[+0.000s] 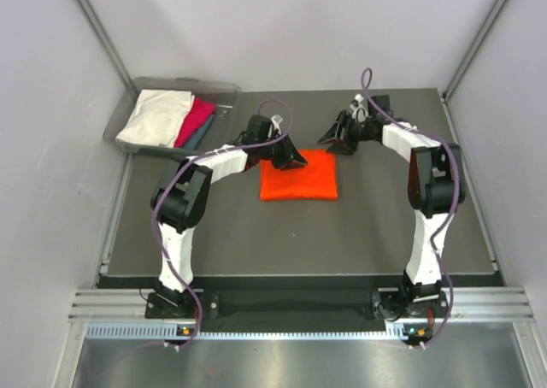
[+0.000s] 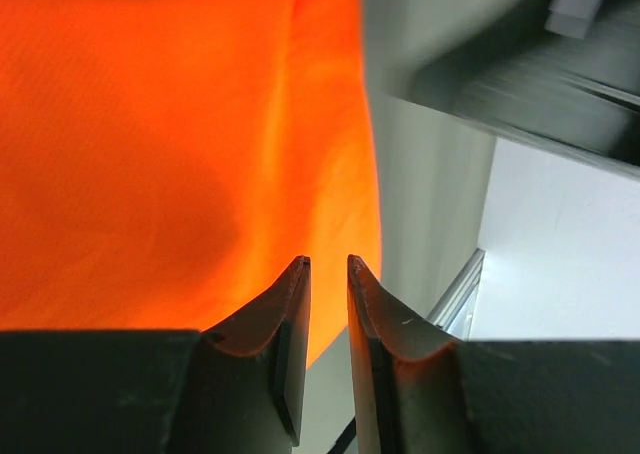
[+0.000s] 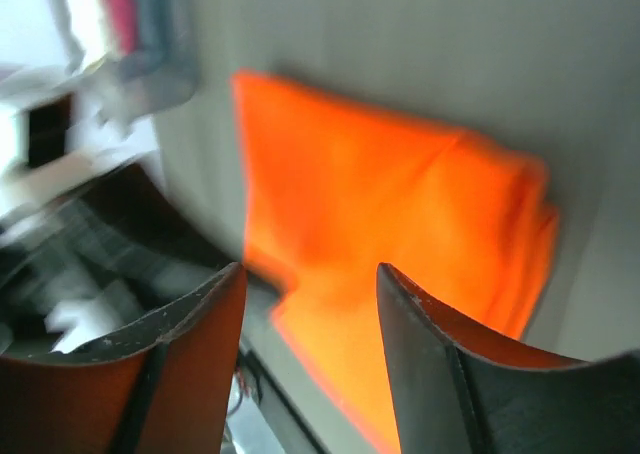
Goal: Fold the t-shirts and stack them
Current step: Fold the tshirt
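Lying folded into a compact rectangle, the bright orange cloth t-shirt (image 1: pixel 298 175) sits near the middle of the dark grey tabletop (image 1: pixel 256 243), flat and clear of the other garments. From the shirt, the clear grey plastic bin (image 1: pixel 224 89) is at about 10 o'clock, holding a cream-white folded shirt (image 1: pixel 154 119), a magenta-pink shirt (image 1: pixel 197 119) and a sliver of teal-grey cloth (image 1: pixel 201 136). The left jaws hover over the shirt's upper middle, parted by only a narrow gap with nothing between them. The right jaws stand just off the 1 o'clock corner, spread wide and empty. The fold looks finished, so the likely remaining step is moving the bundle onto a stack. The main risk lies in the pickup. With so slim a gap, the left jaws could nip only the top layer, and the layers beneath would peel away and undo the fold. A pinch at one corner alone would let the bundle hang and fall open. The right wrist view shows layered edges along one side, slightly uneven, which a sweeping finger could catch and drag. A low carry towards 10 o'clock might also snag cloth on the bin's rim.
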Controlling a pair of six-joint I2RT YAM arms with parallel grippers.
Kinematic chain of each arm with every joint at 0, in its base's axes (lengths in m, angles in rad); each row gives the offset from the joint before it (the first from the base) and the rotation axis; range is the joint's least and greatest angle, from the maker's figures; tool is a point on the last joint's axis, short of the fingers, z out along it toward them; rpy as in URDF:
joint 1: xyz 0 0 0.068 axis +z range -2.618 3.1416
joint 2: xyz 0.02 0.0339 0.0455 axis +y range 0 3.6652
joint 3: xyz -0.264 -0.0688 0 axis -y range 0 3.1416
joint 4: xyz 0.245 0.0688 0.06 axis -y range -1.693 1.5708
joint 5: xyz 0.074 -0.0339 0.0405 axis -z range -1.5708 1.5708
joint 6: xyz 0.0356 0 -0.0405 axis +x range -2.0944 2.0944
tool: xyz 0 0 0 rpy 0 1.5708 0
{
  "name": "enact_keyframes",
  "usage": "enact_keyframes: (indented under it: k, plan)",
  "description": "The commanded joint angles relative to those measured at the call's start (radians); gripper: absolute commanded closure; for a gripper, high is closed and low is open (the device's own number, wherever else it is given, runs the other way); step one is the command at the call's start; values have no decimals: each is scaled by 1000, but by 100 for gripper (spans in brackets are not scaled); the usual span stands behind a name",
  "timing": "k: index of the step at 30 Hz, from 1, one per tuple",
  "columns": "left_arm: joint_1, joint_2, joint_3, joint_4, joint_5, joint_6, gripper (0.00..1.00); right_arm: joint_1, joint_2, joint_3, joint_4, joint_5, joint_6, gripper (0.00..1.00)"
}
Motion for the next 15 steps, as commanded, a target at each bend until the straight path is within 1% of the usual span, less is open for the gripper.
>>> enact_keyframes:
  k: [1, 3, 4, 5, 6, 7, 8, 9, 10, 11, 13, 14, 15]
  plan:
    - [1, -64, -44, 72, 2, -12, 74, 37, -210, -139, -13, -21, -35, 45]
    - [2, -73, -65, 41, 0, -3, 76, 72, -261, -242, 78, -56, 36, 48]
    - [4, -73, -74, 24, -17, 6, 78, 104, -272, -341, 177, -61, 57, 51]
    - [7, -77, -96, 6, -23, 8, 78, 115, -287, -390, 228, -61, 106, 55]
    - [18, -80, -108, 0, -24, 11, 78, 121, -290, -436, 283, -59, 134, 59]
    - [22, -81, -120, -2, -23, 16, 79, 126, -289, -515, 360, -68, 162, 65]
    - [27, -77, -130, -8, -26, 46, 79, 123, -271, -539, 462, -78, 195, 70]
    - [34, -65, -127, -37, -37, 72, 79, 120, -249, -548, 473, -84, 190, 73]
    - [38, -56, -116, -66, -40, 101, 79, 112, -229, -527, 467, -100, 177, 78]
    - [39, -47, -79, -130, -44, 150, 80, 109, -193, -505, 453, -110, 141, 79]
    - [41, -56, -55, -187, -47, 178, 80, 92, -181, -426, 311, -108, 78, 80]
    - [39, -74, -58, -191, -49, 177, 79, 85, -201, -399, 240, -95, -7, 80]
    - [32, -125, -61, -192, -54, 174, 78, 80, -220, -367, 120, -61, -42, 80]
